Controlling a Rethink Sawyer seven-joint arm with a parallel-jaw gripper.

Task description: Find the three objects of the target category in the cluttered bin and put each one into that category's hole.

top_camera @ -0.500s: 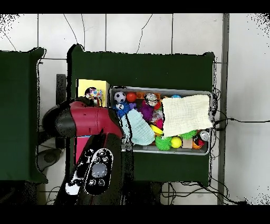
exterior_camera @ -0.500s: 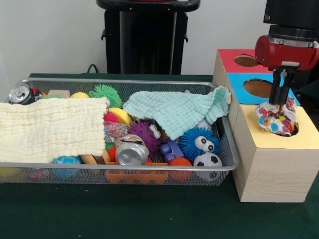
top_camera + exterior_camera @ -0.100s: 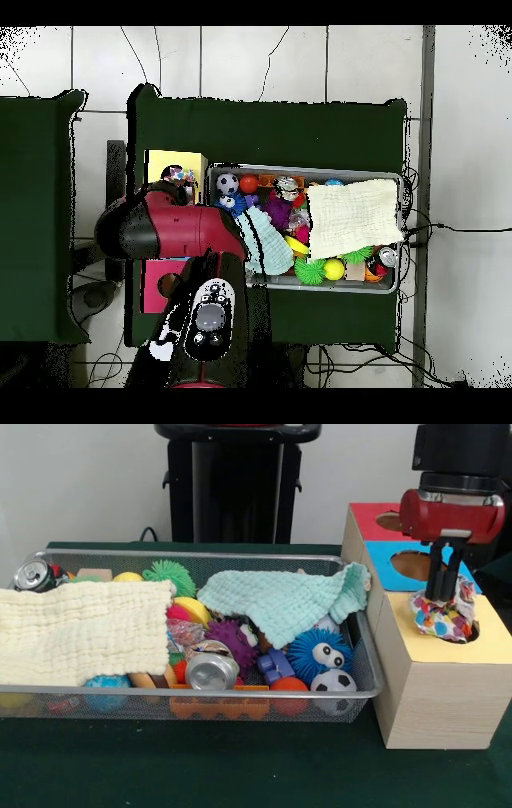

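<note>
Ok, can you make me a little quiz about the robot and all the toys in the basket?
1. True or false: the colourful cloth sits at the hole in the yellow section of the wooden box.
2. Which towel lies beside the box: A) cream towel B) mint towel?
3. Fill in: the toy ball at the wire basket's front corner is patterned like a ______ ball.

Key: 1 true; 2 B; 3 soccer.

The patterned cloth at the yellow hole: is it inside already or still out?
Mostly out. The cloth sits bunched on the hole's rim atop the yellow section, with the gripper right above it.
</note>
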